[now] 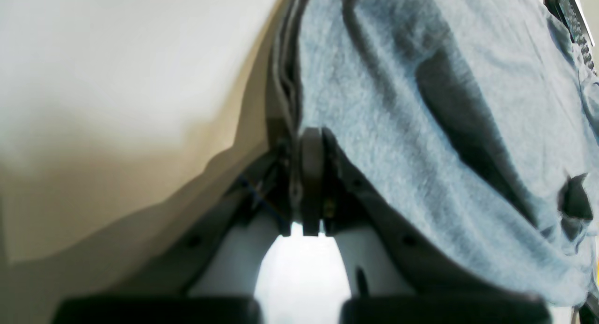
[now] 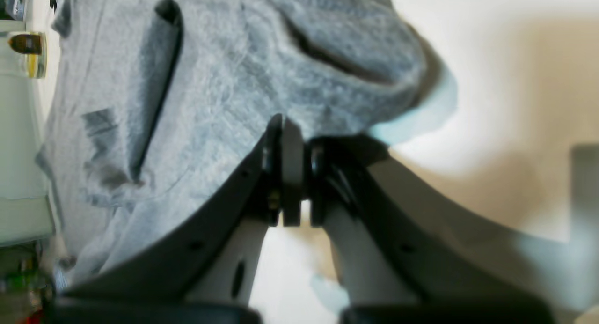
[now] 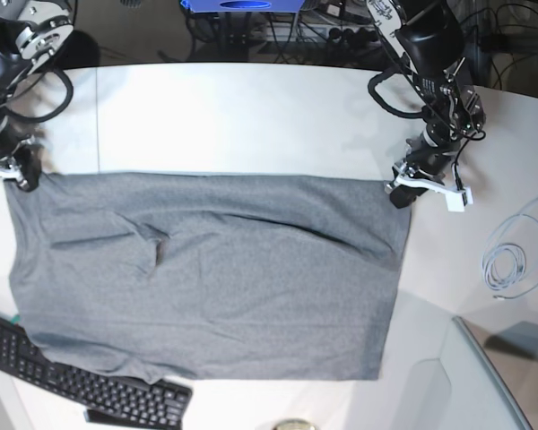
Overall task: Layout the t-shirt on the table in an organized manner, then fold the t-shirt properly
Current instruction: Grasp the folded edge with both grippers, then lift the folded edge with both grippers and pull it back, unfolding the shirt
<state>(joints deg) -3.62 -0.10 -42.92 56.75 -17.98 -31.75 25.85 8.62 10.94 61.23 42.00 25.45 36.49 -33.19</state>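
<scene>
Pinching the far left corner of the t-shirt (image 3: 206, 269) with the right gripper (image 3: 22, 177), jaws closed tight on grey cloth. Spread wide over the white table (image 3: 242, 107), hem over the black keyboard (image 3: 81, 383) at near left. Clamped shut on the far right corner, the left gripper (image 3: 402, 192). Best lifted evenly, both corners together, then pulled gently apart to smooth wrinkles.
</scene>
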